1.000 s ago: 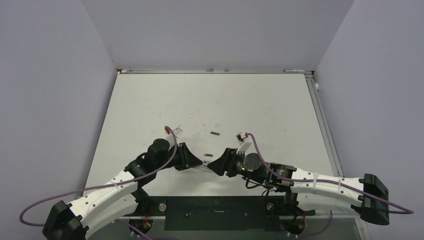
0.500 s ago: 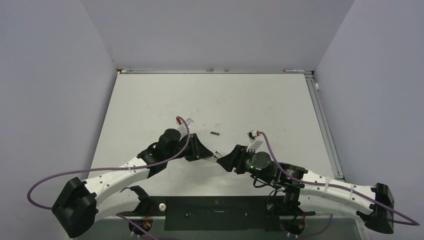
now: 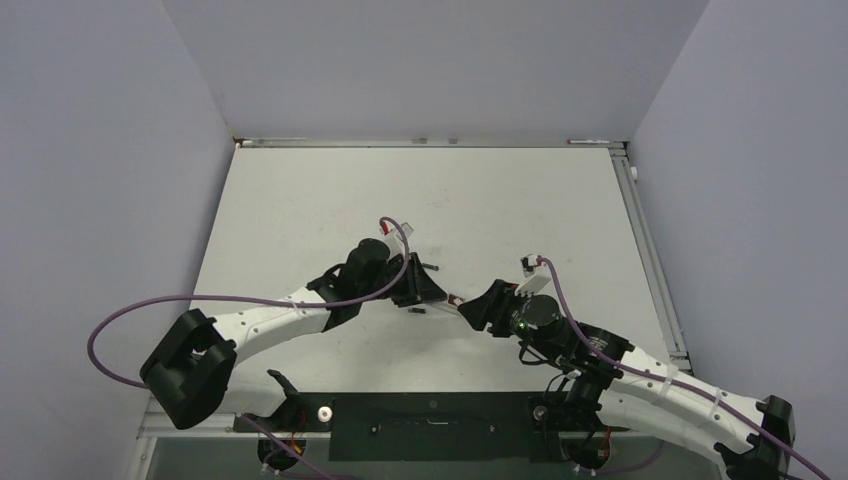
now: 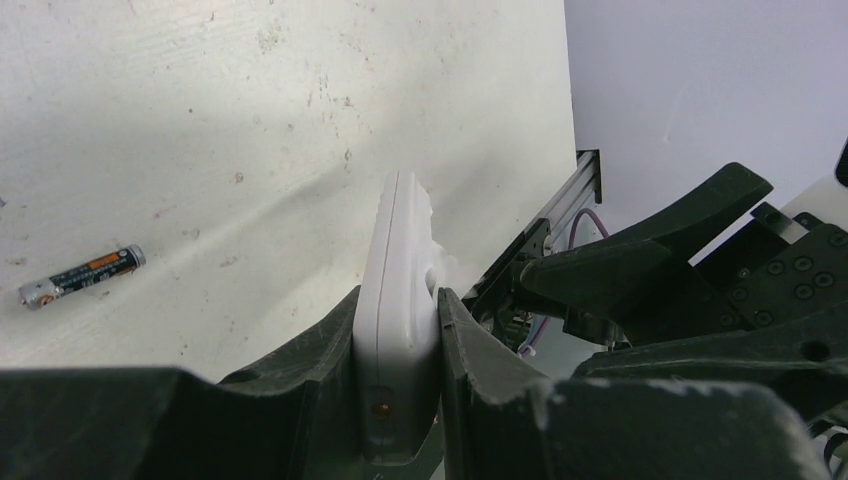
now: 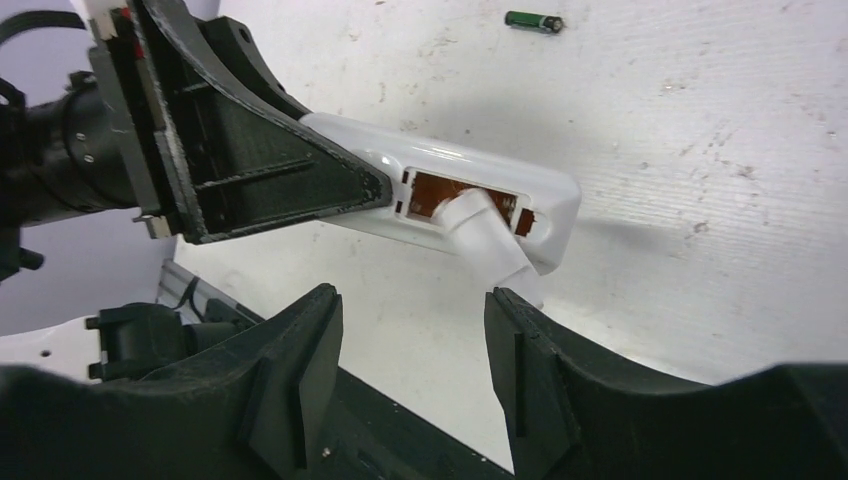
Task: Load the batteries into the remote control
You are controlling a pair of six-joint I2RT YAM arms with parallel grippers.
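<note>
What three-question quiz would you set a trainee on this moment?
1. True or false: the left pincer grips the slim white rectangular plastic remote control by its edges.
2. Fill in: the right pincer has its jaws ____, with nothing clamped between them.
3. Where is the small dark cylindrical battery? A: held by the right pincer. B: lying loose on the white table. C: held by the left pincer.

Key: 1 true; 2 open; 3 B.
</note>
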